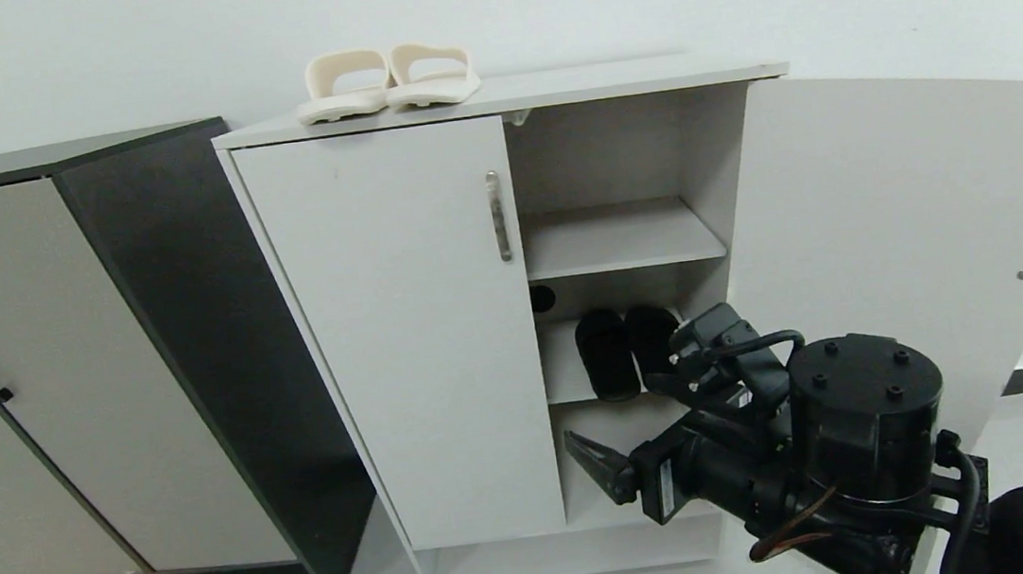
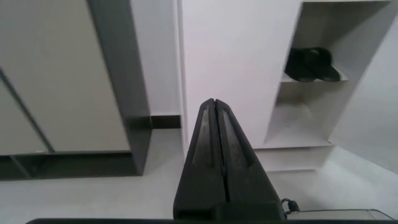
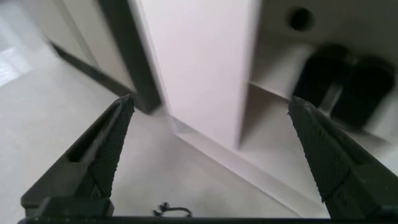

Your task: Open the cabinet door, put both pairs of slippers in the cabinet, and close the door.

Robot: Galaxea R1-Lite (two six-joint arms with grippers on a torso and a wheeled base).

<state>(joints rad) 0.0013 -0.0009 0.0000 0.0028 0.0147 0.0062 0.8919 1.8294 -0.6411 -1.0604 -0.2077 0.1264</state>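
The white cabinet (image 1: pixel 501 95) has its right door (image 1: pixel 894 218) swung wide and its left door (image 1: pixel 403 336) closed. A black pair of slippers (image 1: pixel 628 351) lies on the middle shelf. A cream pair of slippers (image 1: pixel 385 81) sits on the cabinet top. My right gripper (image 1: pixel 626 427) hangs open and empty in front of the open compartment, just below the black slippers (image 3: pixel 348 87); its fingers (image 3: pixel 93 155) straddle the closed door's edge (image 3: pixel 199 56). My left gripper (image 2: pixel 214 106) is shut on nothing, low and back from the cabinet, facing the closed door (image 2: pixel 230 62) and black slippers (image 2: pixel 313 64).
A dark cabinet (image 1: pixel 196 358) with light doors stands right beside the white one on its left. The upper shelf (image 1: pixel 616 238) and the bottom shelf (image 1: pixel 629 503) of the open compartment are bare. Pale floor (image 2: pixel 93 193) lies in front.
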